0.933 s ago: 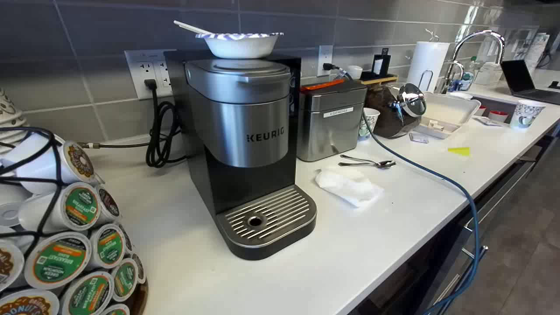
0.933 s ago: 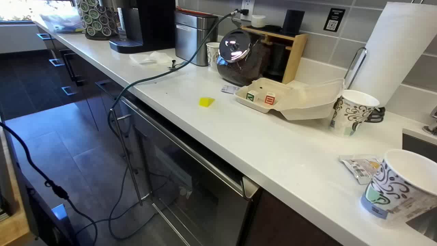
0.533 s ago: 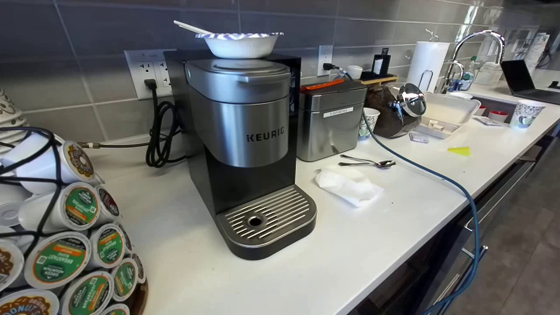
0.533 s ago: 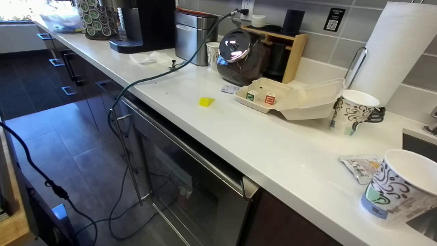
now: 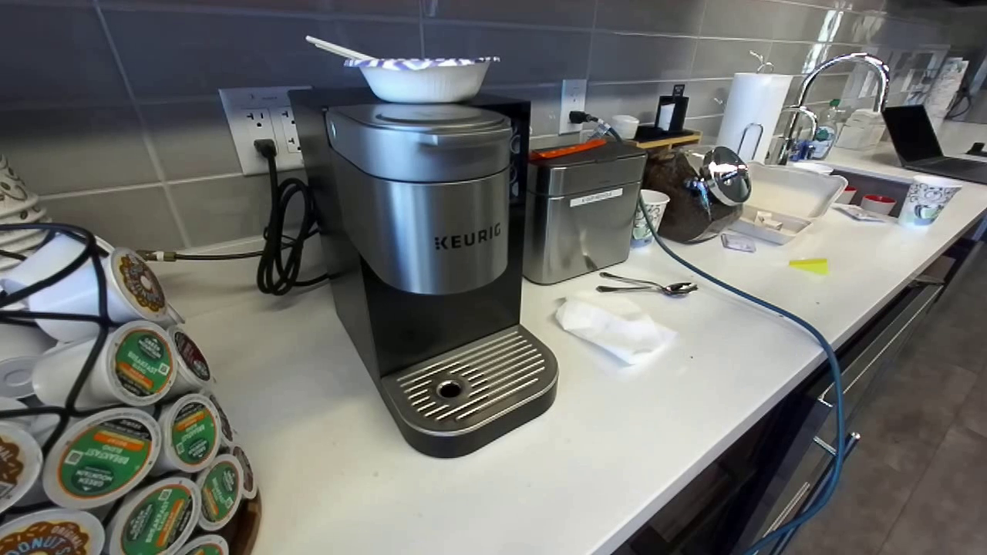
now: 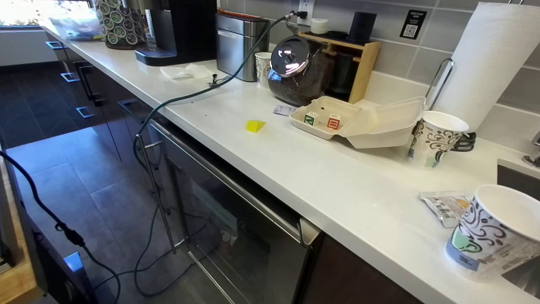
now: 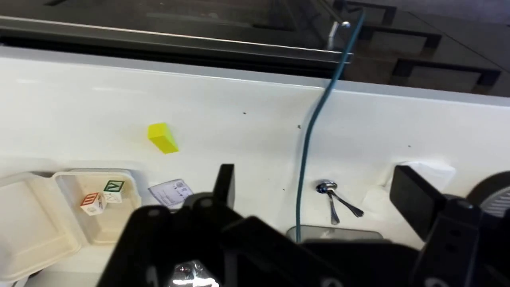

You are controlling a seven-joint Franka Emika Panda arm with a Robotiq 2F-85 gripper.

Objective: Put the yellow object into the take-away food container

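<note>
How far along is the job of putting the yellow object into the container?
Ready: the take-away container stands open, two letter blocks inside. In hand: nothing; the gripper is open. Remaining: the transfer, since the yellow object lies on the counter, outside the container.

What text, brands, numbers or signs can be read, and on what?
"KEURIG": coffee machine
"BREAKFAST BLEND": green pods
"GREEN MOUNTAIN": same pods
"DONUT": cropped pod
"V", or inverted "A": green-lettered block
"E", apparently, sideways: red-lettered block
Too small or blurred: bin label, QR sign, packets, cup print, outlet markings.
Yellow piece: none visible.
</note>
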